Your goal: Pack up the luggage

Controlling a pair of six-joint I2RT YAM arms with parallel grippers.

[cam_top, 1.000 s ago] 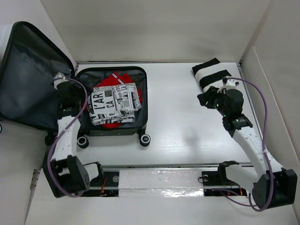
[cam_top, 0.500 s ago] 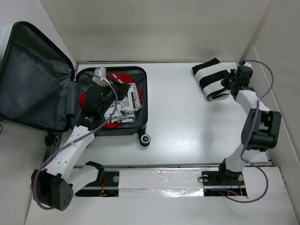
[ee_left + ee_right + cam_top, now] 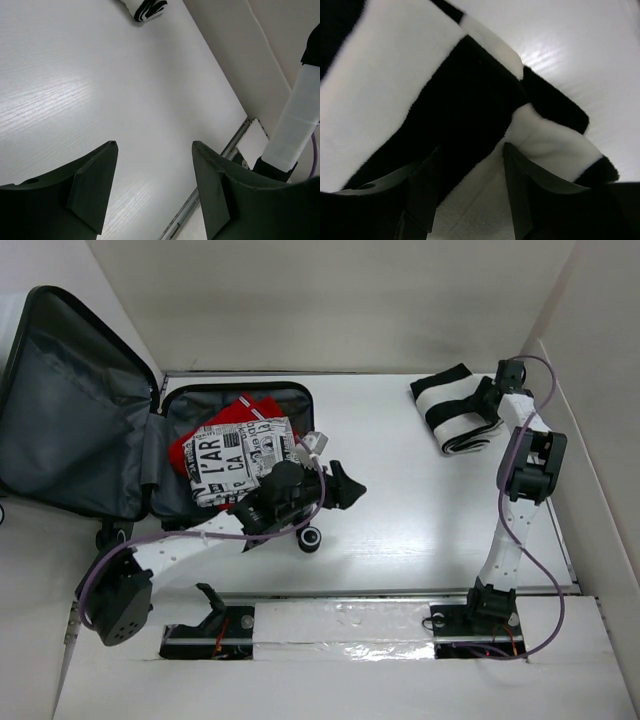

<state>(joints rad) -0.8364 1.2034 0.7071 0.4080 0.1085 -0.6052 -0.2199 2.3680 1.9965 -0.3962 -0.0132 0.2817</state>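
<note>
Left pincer, released, quit the luggage holding 2 cloths; right pincer closing on the striped cloth.

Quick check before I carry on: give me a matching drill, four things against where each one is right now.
1 luggage
2 newsprint cloth
3 striped cloth
4 left gripper

A over the table, jaws open, holding nothing
B far right of the table
C lid open, far left
D inside the luggage

Pairs: 1-C; 2-D; 3-B; 4-A

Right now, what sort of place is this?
Probably a robot lab bench: a white table boxed by plain panels, left arm and right arm bolted at its edge, the luggage lying open.
</note>
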